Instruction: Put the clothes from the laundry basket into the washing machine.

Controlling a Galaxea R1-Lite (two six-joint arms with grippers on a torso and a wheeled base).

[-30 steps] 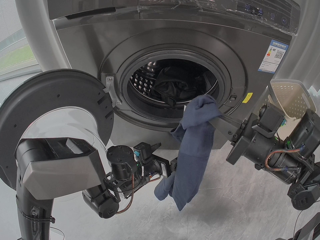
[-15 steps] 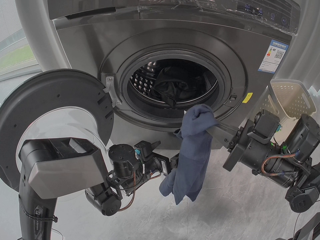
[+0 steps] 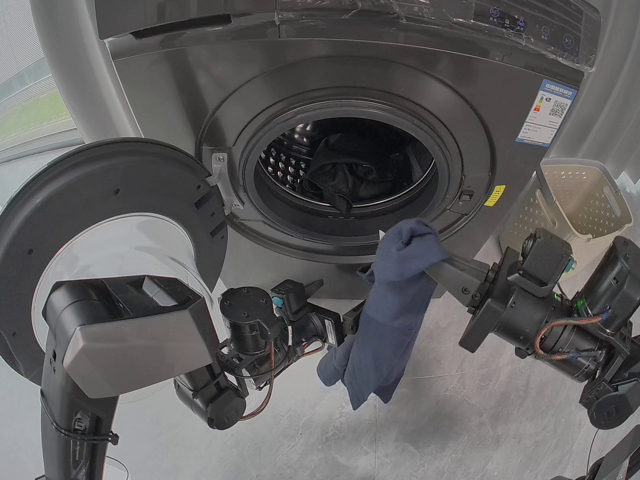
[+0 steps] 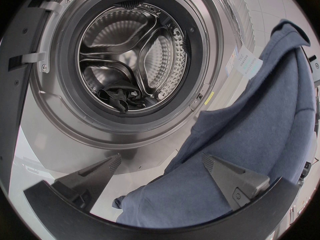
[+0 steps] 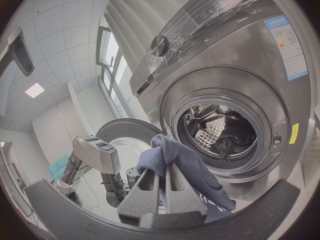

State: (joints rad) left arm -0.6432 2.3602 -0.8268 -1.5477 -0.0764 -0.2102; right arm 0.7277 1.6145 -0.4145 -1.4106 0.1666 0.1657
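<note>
A: Grey tiled floor (image 3: 433,428), a window (image 3: 33,101) far left, and the washing machine (image 3: 167,101) square ahead. What's where?

B: From the left: the door (image 3: 113,188) stands swung wide open. Low beside it, the left gripper (image 4: 160,162) hangs spread apart, gripping nothing. The lower folds of the blue garment (image 3: 393,301) drape against one of its fingers (image 4: 233,180). Then comes the drum (image 3: 287,161), with a black garment (image 3: 340,168) already inside.

A: And the blue one?

B: Outside the machine, dangling just below the lower rim of the door opening, its tail hanging towards the floor. The right gripper (image 3: 433,265) is clenched on its bunched top. The laundry basket (image 3: 587,201) sits far right, beside the machine.

A: So how do we finish this well?

B: I'd judge the top has to rise above the rim and travel deep into the drum before the fingers let go. The long tail is the risk: it could catch on the seal or slide back out. The left gripper looks well placed to lift that tail and feed it in after.
</note>
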